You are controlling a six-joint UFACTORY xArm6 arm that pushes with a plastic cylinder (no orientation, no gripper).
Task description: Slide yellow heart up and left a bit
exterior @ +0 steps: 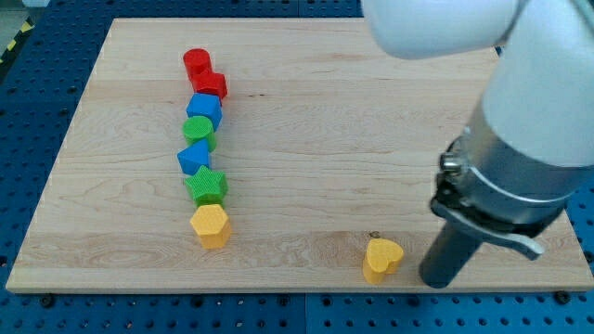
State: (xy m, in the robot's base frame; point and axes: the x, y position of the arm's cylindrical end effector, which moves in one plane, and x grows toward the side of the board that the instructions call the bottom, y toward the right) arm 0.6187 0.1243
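Yellow heart (382, 259), lower right, judged light, rigid; being approached by my tip (436, 281), bare, nothing held; lower-right edge to be pushed.

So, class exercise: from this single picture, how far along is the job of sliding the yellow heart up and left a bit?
Nothing looks done: the yellow heart sits near the board's bottom edge, far from the column of blocks that ends in the yellow hexagon. In hand: my tip stands just to the view's right of the heart, with a small gap and no visible contact. Left: closing that gap and pushing the heart up and left.
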